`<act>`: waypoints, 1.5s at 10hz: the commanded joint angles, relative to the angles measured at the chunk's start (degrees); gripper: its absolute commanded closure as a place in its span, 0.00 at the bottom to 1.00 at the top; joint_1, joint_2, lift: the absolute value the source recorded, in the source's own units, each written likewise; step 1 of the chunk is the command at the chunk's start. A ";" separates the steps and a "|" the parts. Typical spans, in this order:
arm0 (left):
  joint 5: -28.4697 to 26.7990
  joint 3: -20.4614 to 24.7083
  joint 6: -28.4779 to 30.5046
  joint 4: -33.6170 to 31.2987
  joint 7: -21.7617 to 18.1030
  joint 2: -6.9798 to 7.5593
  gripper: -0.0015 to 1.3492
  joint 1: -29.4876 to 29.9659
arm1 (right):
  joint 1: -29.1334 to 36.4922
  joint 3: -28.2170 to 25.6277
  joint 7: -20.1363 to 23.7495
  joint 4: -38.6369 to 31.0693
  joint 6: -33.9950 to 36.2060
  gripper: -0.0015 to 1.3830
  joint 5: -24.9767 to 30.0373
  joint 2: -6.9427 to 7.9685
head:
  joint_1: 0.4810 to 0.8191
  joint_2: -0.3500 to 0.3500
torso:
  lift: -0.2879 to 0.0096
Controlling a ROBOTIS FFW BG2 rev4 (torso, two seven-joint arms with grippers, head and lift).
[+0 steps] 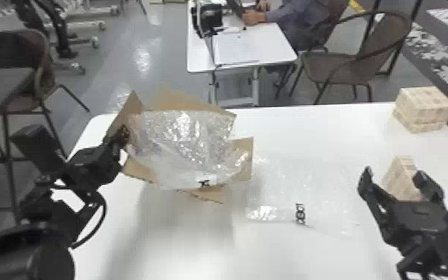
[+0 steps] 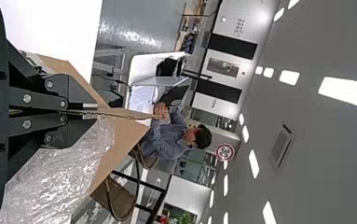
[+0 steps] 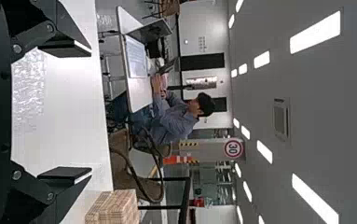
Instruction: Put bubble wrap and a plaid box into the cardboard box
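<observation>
At the cardboard box's left side, my left gripper [image 1: 124, 137] is shut on an upright flap. The same gripper [image 2: 84, 112] pinches the cardboard edge in the left wrist view. Bubble wrap [image 1: 186, 149] bulges out of the open cardboard box [image 1: 242, 145], covering its opening. Another bubble wrap sheet [image 1: 320, 186] lies flat on the table to the right. My right gripper [image 1: 392, 177] stands open with a plaid box [image 1: 398, 178] just beyond it, partly hidden by a finger; whether they touch I cannot tell. In the right wrist view the gripper [image 3: 91, 112] has its fingers wide apart.
More plaid boxes [image 1: 426, 108] are stacked at the white table's [image 1: 309, 130] back right corner. Behind the table are a smaller desk [image 1: 271, 44] and a chair [image 1: 346, 67]. Another chair [image 1: 44, 74] stands beyond the left side.
</observation>
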 commanded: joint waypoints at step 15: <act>0.09 0.01 -0.65 -0.08 -0.36 -0.45 0.90 0.58 | -10.46 -18.52 21.25 23.19 3.44 0.29 -2.90 -1.29 | 0.63 0.44 | 0.60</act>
